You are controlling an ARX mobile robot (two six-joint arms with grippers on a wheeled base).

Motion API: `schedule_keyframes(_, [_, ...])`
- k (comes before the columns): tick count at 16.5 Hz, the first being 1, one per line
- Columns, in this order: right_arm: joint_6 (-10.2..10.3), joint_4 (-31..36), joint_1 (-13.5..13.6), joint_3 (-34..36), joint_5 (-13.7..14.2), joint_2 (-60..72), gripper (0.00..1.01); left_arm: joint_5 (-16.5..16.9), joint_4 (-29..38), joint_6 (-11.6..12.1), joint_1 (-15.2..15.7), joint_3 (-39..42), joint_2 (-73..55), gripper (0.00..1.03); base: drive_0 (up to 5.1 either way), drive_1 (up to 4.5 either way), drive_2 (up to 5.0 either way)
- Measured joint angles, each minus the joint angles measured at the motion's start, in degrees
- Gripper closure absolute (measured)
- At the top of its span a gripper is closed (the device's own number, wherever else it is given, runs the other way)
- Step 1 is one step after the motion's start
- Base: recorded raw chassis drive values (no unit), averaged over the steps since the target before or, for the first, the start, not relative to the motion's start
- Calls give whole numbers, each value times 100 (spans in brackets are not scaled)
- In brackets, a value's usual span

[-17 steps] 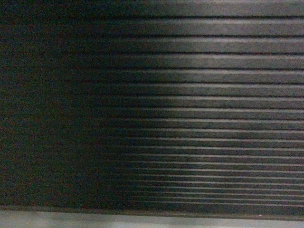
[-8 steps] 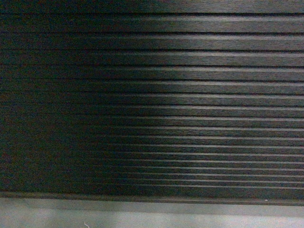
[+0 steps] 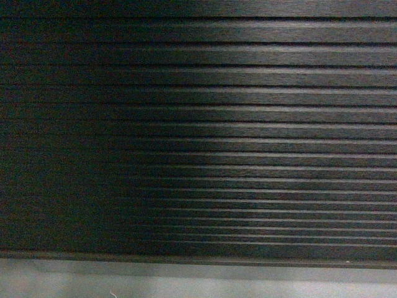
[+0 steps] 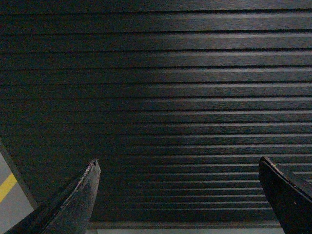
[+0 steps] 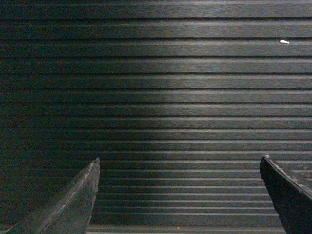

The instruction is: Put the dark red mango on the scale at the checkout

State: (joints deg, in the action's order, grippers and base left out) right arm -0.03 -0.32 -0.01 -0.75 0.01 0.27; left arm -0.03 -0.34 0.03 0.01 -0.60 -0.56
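Head view: the frame is filled by the black, horizontally ribbed front panel of the checkout counter point(image 3: 236, 124), lit more strongly on the right half and falling into shadow on the left. Below the panel runs a grey plinth strip point(image 3: 198, 282) along the bottom edge, with a small pale curl, too small to identify, lying on it near the lower left. Neither arm appears in this view.

Left wrist view: the same ribbed dark panel point(image 4: 175, 87) fills the background. The left gripper point(image 4: 178, 168) shows as two dark, tapered fingers, one at lower left point(image 4: 80, 195) and one at lower right point(image 4: 285, 190), standing wide apart with nothing between them but the panel behind. This view alone shows a patch of grey floor with a diagonal yellow stripe point(image 4: 7, 186) in the bottom left corner.

Right wrist view: the ribbed panel point(image 5: 165, 97) again fills the frame. The right gripper point(image 5: 179, 168) has its two dark fingers likewise spread wide and holding nothing. This view alone shows a small white fleck point(image 5: 284, 42) on an upper rib at the right; what it is cannot be told.

No brand, label or readable writing appears in any view.

The dark red mango and the scale are not visible in any of the three views.
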Motion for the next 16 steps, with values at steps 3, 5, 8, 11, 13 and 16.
schedule_keyframes(3, [0, 2, 0, 0, 0, 0, 3, 0, 0, 0, 0, 0, 0, 5, 0, 0, 0])
schedule_keyframes(5, [0, 2, 0, 0, 0, 0, 3, 0, 0, 0, 0, 0, 0, 5, 0, 0, 0])
schedule_keyframes(8, [0, 0, 0, 0, 0, 0, 3, 0, 0, 0, 0, 0, 0, 5, 0, 0, 0])
schedule_keyframes(11, [0, 0, 0, 0, 0, 0, 3, 0, 0, 0, 0, 0, 0, 5, 0, 0, 0])
schedule_keyframes(13, [0, 2, 0, 0, 0, 0, 3, 0, 0, 0, 0, 0, 0, 5, 0, 0, 0])
schedule_keyframes(16, [0, 2, 0, 0, 2, 0, 3, 0, 0, 0, 0, 0, 0, 5, 0, 0, 0])
